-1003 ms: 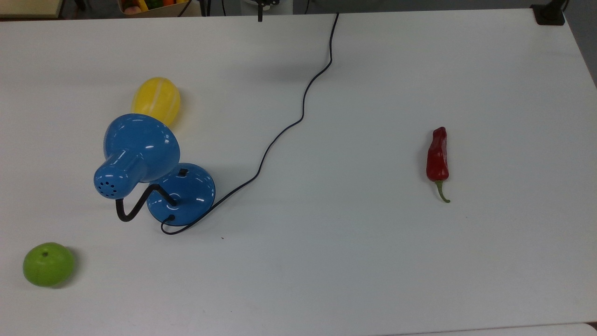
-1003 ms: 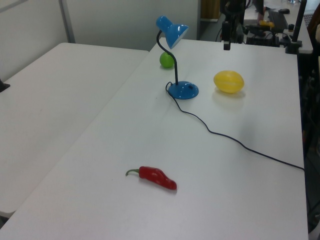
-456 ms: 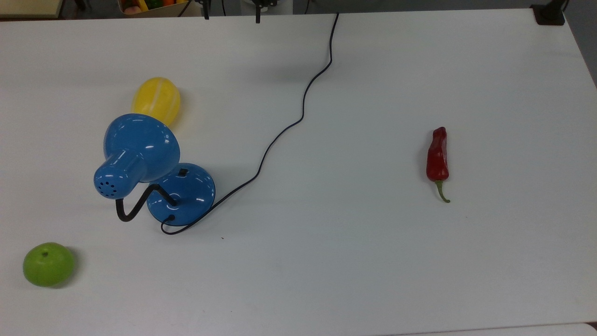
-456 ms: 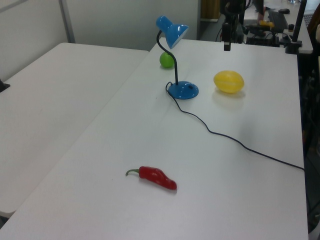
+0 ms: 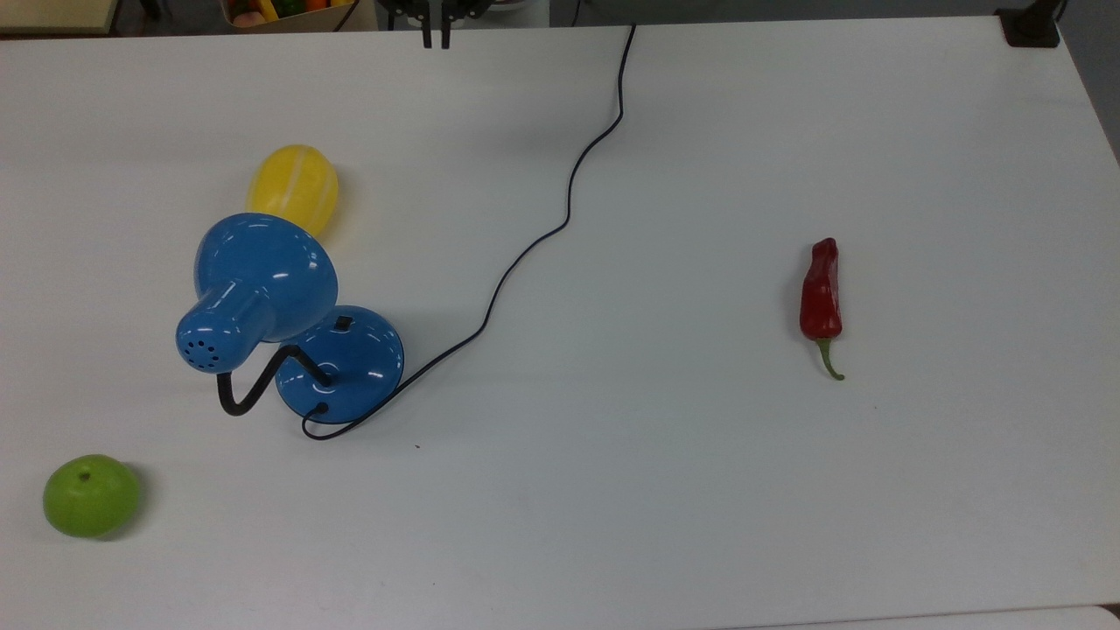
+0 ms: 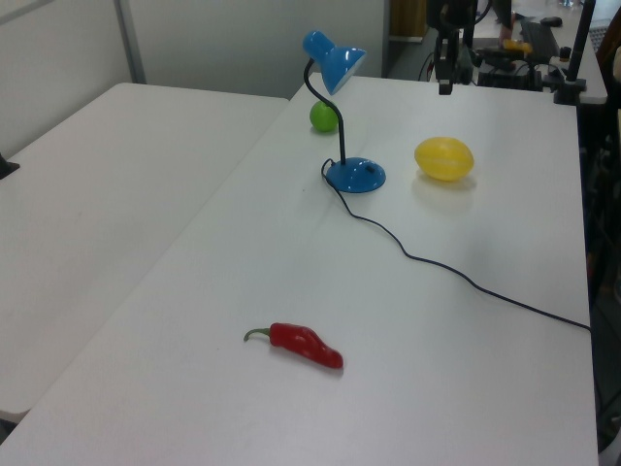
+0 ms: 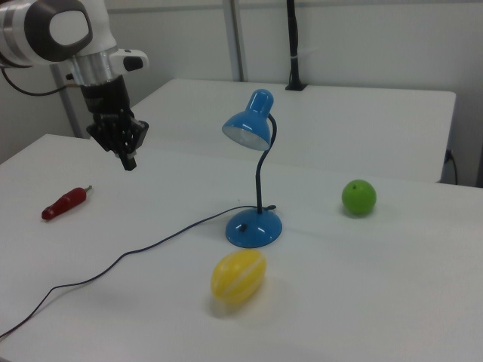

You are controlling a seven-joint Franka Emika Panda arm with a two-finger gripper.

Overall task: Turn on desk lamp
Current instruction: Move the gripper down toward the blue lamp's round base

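the task looks barely begun. the lamp [image 5: 289, 332] stands at left of centre in the top view, its shade [image 7: 247, 130] showing no glow in the right view, and the black switch [image 5: 343, 323] on the base sits untouched. the hand [image 7: 129, 157] hangs in the upper left of the right view, above the desk [image 5: 700, 481] and well apart from the lamp, its fingers closed together on nothing. left to do: cross to the base, come down and press the switch.
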